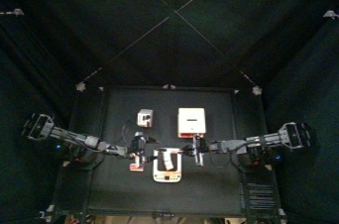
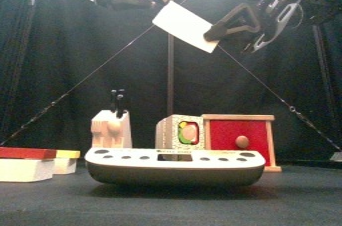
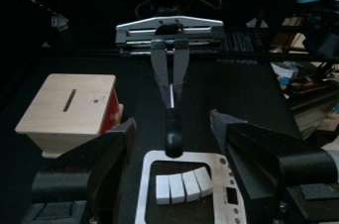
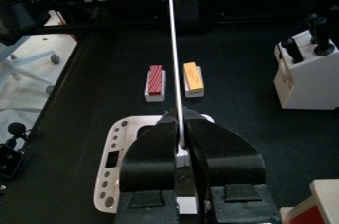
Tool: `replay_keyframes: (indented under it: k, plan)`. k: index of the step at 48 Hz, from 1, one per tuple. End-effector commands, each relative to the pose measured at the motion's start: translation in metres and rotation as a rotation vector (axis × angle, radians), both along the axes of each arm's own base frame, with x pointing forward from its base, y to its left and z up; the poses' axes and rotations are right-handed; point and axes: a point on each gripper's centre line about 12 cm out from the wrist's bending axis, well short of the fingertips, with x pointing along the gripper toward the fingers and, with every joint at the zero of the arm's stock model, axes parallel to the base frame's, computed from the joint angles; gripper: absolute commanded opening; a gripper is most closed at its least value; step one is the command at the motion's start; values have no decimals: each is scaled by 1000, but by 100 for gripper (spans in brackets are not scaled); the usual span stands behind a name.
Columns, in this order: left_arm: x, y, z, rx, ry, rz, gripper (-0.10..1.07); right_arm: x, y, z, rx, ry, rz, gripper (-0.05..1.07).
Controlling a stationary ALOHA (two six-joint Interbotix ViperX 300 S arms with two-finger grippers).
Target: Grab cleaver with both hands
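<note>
The cleaver (image 2: pixel 185 26) is a flat cream-white piece held tilted, high above the table. My right gripper (image 4: pixel 177 119) is shut on one end of it; in the right wrist view the cleaver (image 4: pixel 176 50) shows edge-on as a thin white line. My left gripper (image 3: pixel 172 129) faces it from the other side with its jaws wide apart, and the cleaver's darker end (image 3: pixel 169 109) reaches in between them without touching. In the top view the left gripper (image 1: pixel 143 149) and the right gripper (image 1: pixel 196 149) face each other across a gap over the table's middle.
Below lie a white-framed device with buttons (image 2: pixel 174 167), a white block stand (image 2: pixel 111 130), a tan wooden box with a red side (image 3: pixel 73 114), a small box (image 2: pixel 181 132), and a red block (image 4: pixel 154 81) beside an orange one (image 4: pixel 193 79).
</note>
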Motion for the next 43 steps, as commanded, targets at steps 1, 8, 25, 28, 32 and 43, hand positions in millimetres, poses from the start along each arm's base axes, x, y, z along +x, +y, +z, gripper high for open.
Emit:
replay_keyframes:
  k: [1, 8, 25, 28, 32, 43]
  plan:
    - [0, 1, 7, 2, -20, 2, 94, -1, 0, 11, 1, -38, -1, 14]
    - [-1, 1, 10, -2, -25, 4, 94, -3, 0, 9, 0, -29, 2, 14]
    - [-9, 12, 20, -87, -46, 53, 94, -6, 1, 5, 3, 19, 1, 14]
    - [-12, 16, 20, -151, -41, 82, 94, -7, 1, 4, 4, 22, 0, 14]
    - [-17, 19, 22, -209, -40, 102, 94, -9, 1, 4, 5, 25, -1, 14]
    - [-27, 30, 29, -320, -41, 190, 94, -15, 0, 5, 19, 18, -9, 14]
